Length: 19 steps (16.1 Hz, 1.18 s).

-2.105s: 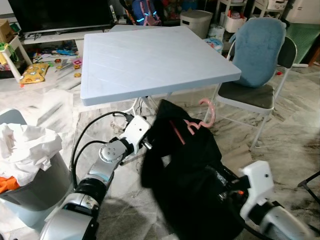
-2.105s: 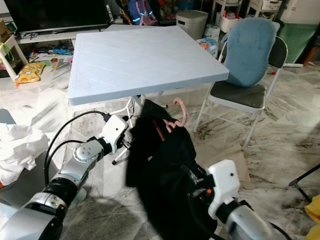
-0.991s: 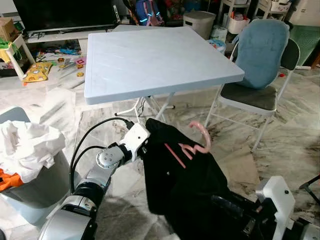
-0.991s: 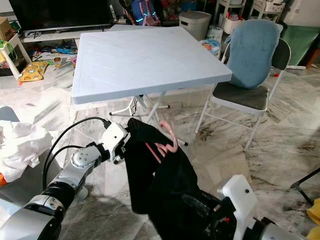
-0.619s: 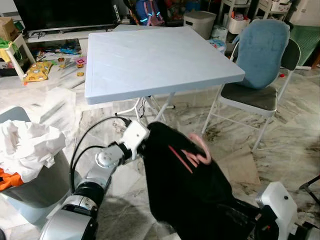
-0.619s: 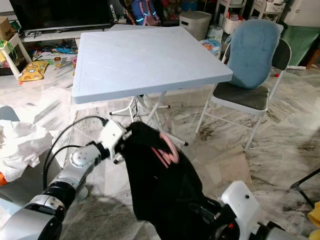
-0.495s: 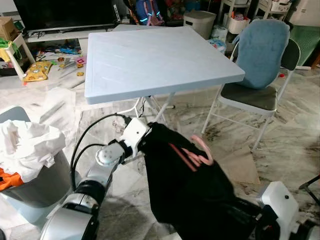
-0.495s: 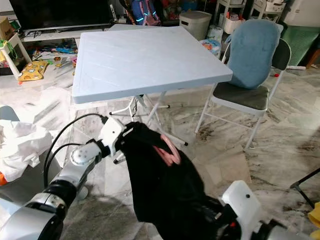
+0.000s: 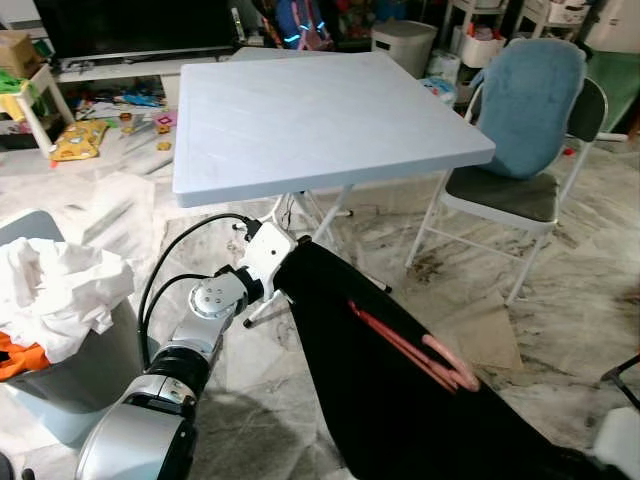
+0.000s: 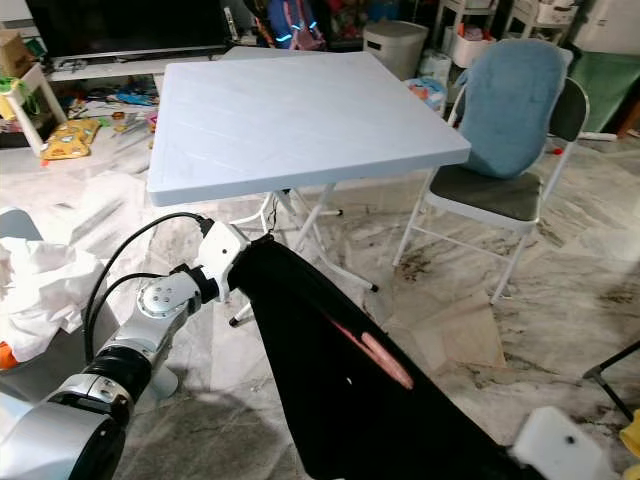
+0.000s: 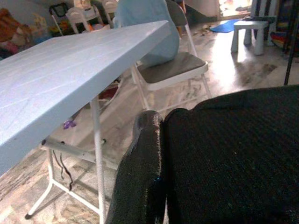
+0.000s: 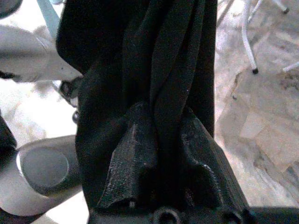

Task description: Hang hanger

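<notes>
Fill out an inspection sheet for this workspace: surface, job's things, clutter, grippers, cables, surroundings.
Surface: pale blue folding table, nothing seen on top.
Job's things: black garment stretched between both grippers in front of the table; pink hanger lies against its cloth.
Clutter: bin with white cloth at the robot's left; toys on the floor beyond.
Grippers: left gripper clamps the garment's upper edge; right gripper is shut on bunched cloth.
Cables: black cable loops along the left arm.
Surroundings: marble floor, blue-backed chair, cardboard sheet.

head cameras look down on the table (image 9: 320,110) and chair (image 9: 520,130) (shared); wrist cameras sit close along their fingers (image 11: 140,177).
</notes>
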{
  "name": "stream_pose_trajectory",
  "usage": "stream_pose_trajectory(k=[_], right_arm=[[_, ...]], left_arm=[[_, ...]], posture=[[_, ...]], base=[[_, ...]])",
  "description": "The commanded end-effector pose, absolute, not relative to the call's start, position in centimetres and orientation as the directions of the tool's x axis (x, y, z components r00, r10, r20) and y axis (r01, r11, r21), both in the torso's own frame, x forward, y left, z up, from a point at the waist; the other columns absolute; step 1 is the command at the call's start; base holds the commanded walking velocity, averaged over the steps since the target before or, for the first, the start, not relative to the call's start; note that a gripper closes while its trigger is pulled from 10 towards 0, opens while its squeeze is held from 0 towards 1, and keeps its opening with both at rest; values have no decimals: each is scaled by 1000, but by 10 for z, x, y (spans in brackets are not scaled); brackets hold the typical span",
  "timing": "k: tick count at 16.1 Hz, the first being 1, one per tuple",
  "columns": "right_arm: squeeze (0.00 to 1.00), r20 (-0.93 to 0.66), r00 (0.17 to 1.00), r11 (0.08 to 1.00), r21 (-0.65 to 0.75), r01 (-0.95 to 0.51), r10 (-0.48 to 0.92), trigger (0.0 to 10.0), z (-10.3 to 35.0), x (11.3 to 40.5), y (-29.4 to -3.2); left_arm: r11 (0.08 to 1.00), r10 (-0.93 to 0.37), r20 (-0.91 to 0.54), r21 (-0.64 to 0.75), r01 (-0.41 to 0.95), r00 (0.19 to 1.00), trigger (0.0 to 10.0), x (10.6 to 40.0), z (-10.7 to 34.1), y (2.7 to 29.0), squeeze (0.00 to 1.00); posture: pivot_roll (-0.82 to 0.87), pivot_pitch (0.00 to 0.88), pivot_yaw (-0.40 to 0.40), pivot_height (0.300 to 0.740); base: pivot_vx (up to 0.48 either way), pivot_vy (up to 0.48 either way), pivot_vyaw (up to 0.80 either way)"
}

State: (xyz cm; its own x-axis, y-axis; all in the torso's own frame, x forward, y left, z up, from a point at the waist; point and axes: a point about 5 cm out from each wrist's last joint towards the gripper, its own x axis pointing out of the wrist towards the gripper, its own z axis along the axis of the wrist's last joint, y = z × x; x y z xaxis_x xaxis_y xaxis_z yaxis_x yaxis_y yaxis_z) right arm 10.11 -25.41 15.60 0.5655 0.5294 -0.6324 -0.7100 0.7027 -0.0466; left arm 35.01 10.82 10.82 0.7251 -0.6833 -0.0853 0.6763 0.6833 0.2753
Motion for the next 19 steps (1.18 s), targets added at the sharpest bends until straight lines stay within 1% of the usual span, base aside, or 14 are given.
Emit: stream_pose_trajectory(k=[1, 2, 3, 5, 6, 7, 10, 12, 13, 14, 15, 16, 17, 19], right_arm=[[0, -569, 608, 710, -60, -702, 553, 10000, 176, 104, -257], [0, -469, 668, 733, -59, -677, 579, 10000, 192, 110, -256], [0, -351, 684, 717, -50, -695, 639, 10000, 213, 112, -250], [0, -276, 661, 676, -48, -735, 698, 10000, 229, 107, -244], [0, -235, 662, 673, -42, -739, 712, 10000, 235, 107, -244], [0, -216, 645, 655, -29, -755, 733, 10000, 239, 105, -242], [0, -407, 588, 639, -13, -769, 700, 10000, 226, 94, -245], [0, -564, 509, 621, 8, -784, 650, 10000, 208, 83, -249], [0, -587, 482, 607, 20, -795, 651, 10000, 204, 81, -247], [0, -577, 463, 591, 43, -805, 673, 10000, 203, 79, -242], [0, -537, 447, 559, 56, -827, 716, 10000, 207, 80, -232], [0, -480, 466, 553, 50, -832, 743, 10000, 215, 83, -228], [0, -355, 518, 561, 23, -828, 778, 10000, 231, 90, -226], [0, -203, 582, 589, -28, -808, 788, 10000, 253, 100, -231]], left_arm=[[685, -678, -93, 277, 673, 729, 0, 354, 113, 112, 0], [664, -694, -120, 275, 696, 710, 0, 351, 107, 110, 0], [659, -679, -154, 302, 689, 717, 0, 349, 101, 111, 0], [666, -676, -158, 288, 688, 720, 0, 349, 100, 113, 0], [667, -674, -163, 285, 688, 721, 0, 350, 99, 113, 0], [668, -669, -171, 288, 686, 723, 0, 349, 98, 114, 0], [702, -644, -144, 280, 655, 751, 0, 353, 103, 117, 0], [748, -619, -91, 233, 621, 780, 0, 358, 111, 118, 0], [765, -608, -79, 208, 609, 790, 0, 361, 114, 118, 0], [765, -607, -82, 211, 609, 790, 0, 362, 115, 117, 0], [752, -615, -104, 220, 621, 782, 0, 361, 112, 116, 0], [740, -625, -127, 219, 636, 770, 0, 359, 108, 115, 0], [714, -645, -175, 210, 668, 744, 0, 355, 100, 112, 0], [668, -677, -242, 194, 718, 695, 0, 347, 87, 107, 0]], posture=[[-76, 0, -3, 740], [-77, 0, -2, 740], [-81, 0, -1, 740], [-85, 0, -2, 740], [-85, 0, -4, 740], [-84, 0, -6, 740], [-85, 0, -11, 740], [-86, 0, -12, 740], [-90, 0, -11, 740], [-88, 0, -10, 740], [-90, 0, -7, 740], [-92, 0, -4, 740], [-92, 0, -1, 740], [-93, 0, -4, 740]], base=[[0, 0, 0], [0, 0, 0], [0, 0, 0], [0, 0, 0], [0, 0, 0], [0, 0, 0], [0, 0, 0], [0, 0, 0], [0, 0, 0], [0, 0, 0], [0, 0, 0], [0, 0, 0], [0, 0, 0], [0, 0, 0]])
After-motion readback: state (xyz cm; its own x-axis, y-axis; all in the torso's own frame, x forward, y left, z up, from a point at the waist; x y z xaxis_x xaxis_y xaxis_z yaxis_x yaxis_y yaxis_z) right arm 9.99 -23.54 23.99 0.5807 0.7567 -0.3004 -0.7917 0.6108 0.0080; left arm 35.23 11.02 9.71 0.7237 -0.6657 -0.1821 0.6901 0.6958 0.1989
